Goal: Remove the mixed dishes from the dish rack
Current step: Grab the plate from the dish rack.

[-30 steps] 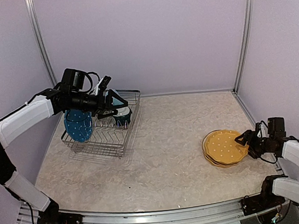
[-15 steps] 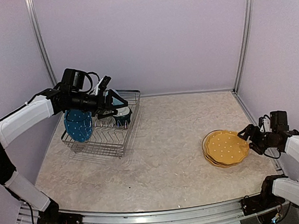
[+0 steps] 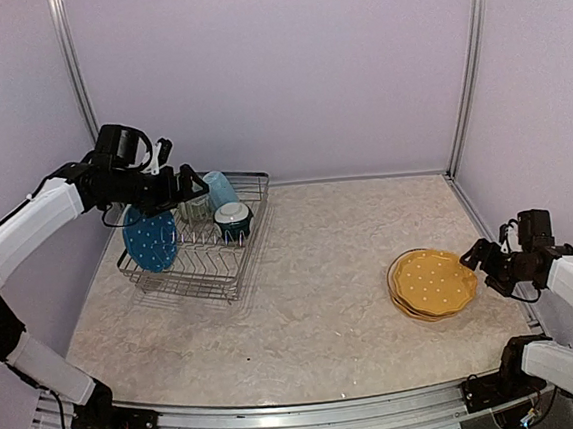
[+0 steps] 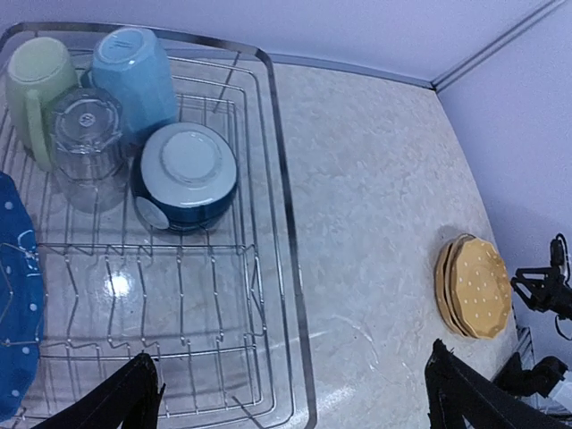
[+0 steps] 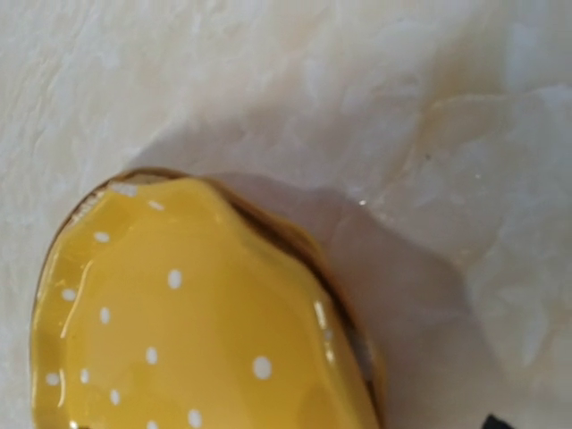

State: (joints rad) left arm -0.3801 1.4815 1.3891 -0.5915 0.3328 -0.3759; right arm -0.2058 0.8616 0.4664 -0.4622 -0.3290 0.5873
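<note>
**Yellow plate down; my left hunts the next dish in the rack**

Top view: my right end effector (image 3: 476,258), jaws parted and empty, sits just right of the yellow plate (image 3: 431,282), which rests on a second plate (image 3: 407,306) on the tabletop (image 3: 322,272). My left end effector (image 3: 185,183) hovers wide open and empty over the rack (image 3: 233,269), with the blue plate (image 3: 150,239) below-left of it and the blue mug (image 3: 220,188) and bowl (image 3: 234,219) to its right.
Left wrist: the green mug (image 4: 36,76) and glass (image 4: 85,134) lie ahead-left of my fingers.
Right wrist: the plate lies ahead, untouched.
I judge the next step is my left dropping onto one dish and closing squarely.
</note>
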